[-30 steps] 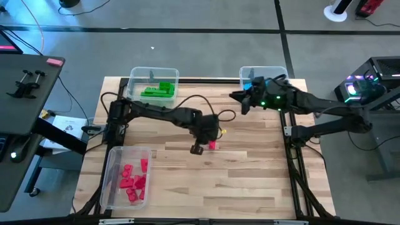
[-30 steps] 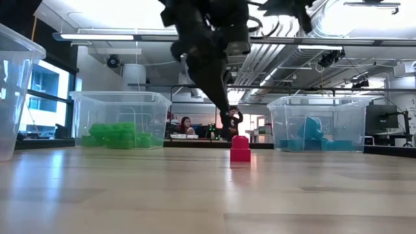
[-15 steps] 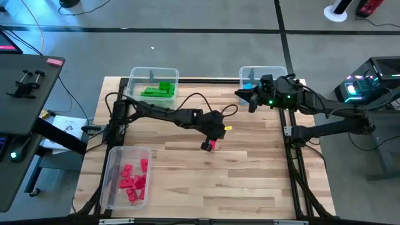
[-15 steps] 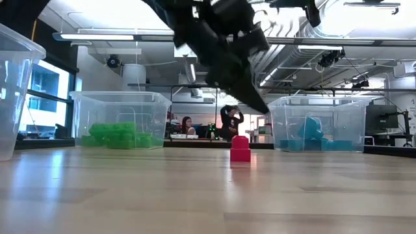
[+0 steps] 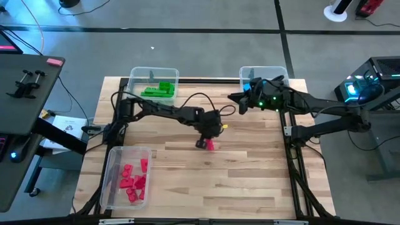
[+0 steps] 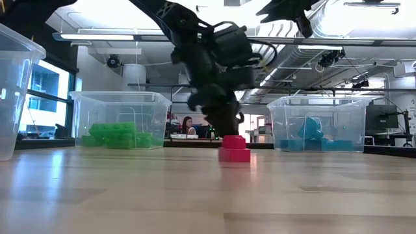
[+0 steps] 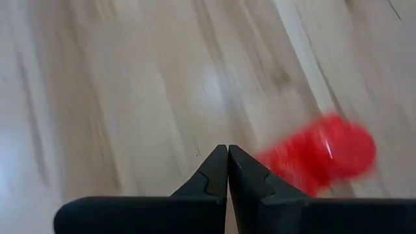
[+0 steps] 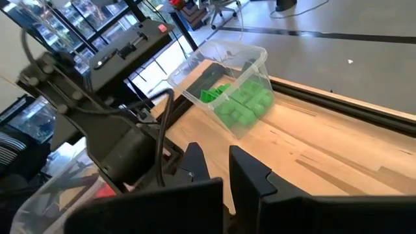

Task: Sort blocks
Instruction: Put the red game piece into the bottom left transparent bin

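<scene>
1 small red studded plastic brick (image 5: 210,145) lies alone on the wooden table (image 5: 250,181), near its middle. The left gripper (image 5: 202,143) is low just beside it, fingers (image 7: 218,170) pressed together and holding nothing, probably nudging the brick because it lies off to one side. The right gripper (image 5: 237,97), fingers slightly apart, hovers beside the clear bin of light blue bricks (image 5: 247,76), waiting.
</scene>
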### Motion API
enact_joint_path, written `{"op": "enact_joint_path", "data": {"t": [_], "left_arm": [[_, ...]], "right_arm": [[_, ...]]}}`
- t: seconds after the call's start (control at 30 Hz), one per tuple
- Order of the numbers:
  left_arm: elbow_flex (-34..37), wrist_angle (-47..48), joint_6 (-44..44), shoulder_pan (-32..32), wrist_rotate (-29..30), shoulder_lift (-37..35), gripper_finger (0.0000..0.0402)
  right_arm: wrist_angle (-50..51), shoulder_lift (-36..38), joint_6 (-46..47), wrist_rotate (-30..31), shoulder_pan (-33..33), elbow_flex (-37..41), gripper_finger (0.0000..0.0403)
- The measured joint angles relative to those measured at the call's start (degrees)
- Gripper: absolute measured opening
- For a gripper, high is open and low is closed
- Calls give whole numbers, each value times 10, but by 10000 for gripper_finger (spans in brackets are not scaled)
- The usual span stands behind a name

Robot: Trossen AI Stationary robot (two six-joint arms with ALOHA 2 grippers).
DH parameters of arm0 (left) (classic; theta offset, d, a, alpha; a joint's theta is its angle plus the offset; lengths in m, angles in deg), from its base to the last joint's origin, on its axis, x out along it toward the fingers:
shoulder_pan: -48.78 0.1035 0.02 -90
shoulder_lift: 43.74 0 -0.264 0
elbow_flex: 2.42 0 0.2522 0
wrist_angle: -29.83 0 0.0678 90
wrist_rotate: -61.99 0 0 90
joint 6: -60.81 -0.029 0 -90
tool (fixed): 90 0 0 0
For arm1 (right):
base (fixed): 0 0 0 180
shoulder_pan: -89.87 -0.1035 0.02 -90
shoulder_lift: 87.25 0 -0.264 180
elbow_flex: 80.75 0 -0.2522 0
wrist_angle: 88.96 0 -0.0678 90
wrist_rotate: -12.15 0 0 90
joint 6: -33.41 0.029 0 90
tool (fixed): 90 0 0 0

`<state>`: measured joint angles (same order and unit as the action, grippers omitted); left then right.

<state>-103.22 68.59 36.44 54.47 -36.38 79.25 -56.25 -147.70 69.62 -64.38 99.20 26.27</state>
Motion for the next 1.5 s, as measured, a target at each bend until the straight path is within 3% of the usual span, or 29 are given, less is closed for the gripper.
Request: {"op": "enact_joint_path", "data": {"t": [0.27, 0.43, 0.57, 0.7, 0.87, 1.0, 1.17, 1.5], "left_arm": [[0, 230, 21, 0, -1, -13, 0], [0, 257, 33, 0, -1, -24, 0], [0, 238, 48, 5, -19, -71, 0], [32, 160, 48, 10, -129, -142, 0], [131, 10, 55, 0, -113, -218, 0], [174, -99, 103, -4, -61, -221, 10], [176, -138, 111, -18, -63, -180, 59], [145, -136, 52, -53, -57, -116, 216]], "right_arm": [[1, -9, -5, -1, 0, 0, 0], [1, -9, -16, -1, 0, 0, 0], [1, -9, -17, -2, 0, 0, 0], [1, -9, -17, -10, 0, 0, 0], [6, -8, -17, -38, 0, 0, 0], [12, -7, -15, -41, 0, 0, 0], [12, -7, -6, -41, 0, 0, 0], [18, -7, 0, -41, 0, 0, 0]]}}
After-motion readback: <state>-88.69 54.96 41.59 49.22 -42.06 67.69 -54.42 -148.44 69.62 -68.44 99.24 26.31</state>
